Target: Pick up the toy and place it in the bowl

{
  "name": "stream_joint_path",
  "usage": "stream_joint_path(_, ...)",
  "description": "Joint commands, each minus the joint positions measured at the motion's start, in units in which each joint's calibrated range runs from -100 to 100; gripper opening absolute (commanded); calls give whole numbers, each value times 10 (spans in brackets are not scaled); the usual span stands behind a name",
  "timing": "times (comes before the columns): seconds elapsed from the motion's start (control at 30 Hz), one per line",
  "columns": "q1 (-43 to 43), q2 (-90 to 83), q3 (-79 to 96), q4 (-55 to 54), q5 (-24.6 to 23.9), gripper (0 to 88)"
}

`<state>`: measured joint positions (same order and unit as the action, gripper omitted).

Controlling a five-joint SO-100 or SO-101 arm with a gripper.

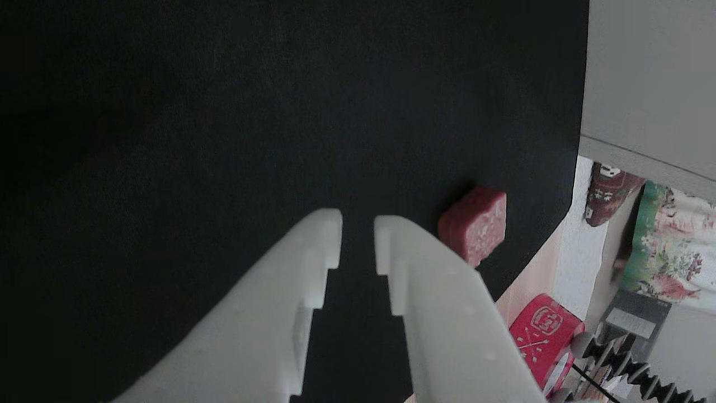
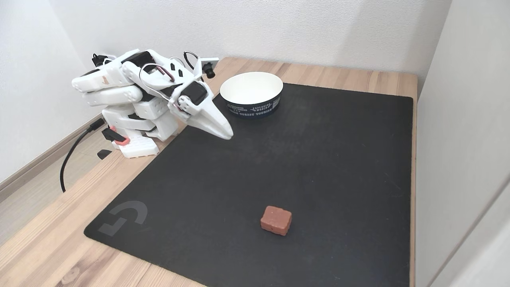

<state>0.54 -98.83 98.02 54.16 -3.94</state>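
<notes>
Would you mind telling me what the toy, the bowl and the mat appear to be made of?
The toy looks like moulded plastic or rubber: dark red, rounded edges, with a rough, pinkish marbled face in the other view. The bowl seems to be coated paper: thin rim, plain white inside, printed dark band outside. The mat looks like matte black fabric-topped rubber, without glare.

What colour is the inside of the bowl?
Plain white inside the bowl; its outer wall is dark with white lettering. Best in the fixed view.

One toy, one bowl (white inside), one mat
</notes>
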Motion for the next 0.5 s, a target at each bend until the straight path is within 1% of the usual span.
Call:
stream_joint_path(0.0,5,19,-50,4,-3,24)
stream_joint_path(0.2,37,119,-151,4,-3,24)
stream_joint_path(0.37,78,243,-274,4,-3,24)
stream_joint_path(0.47,105,348,-355,3,-3,24)
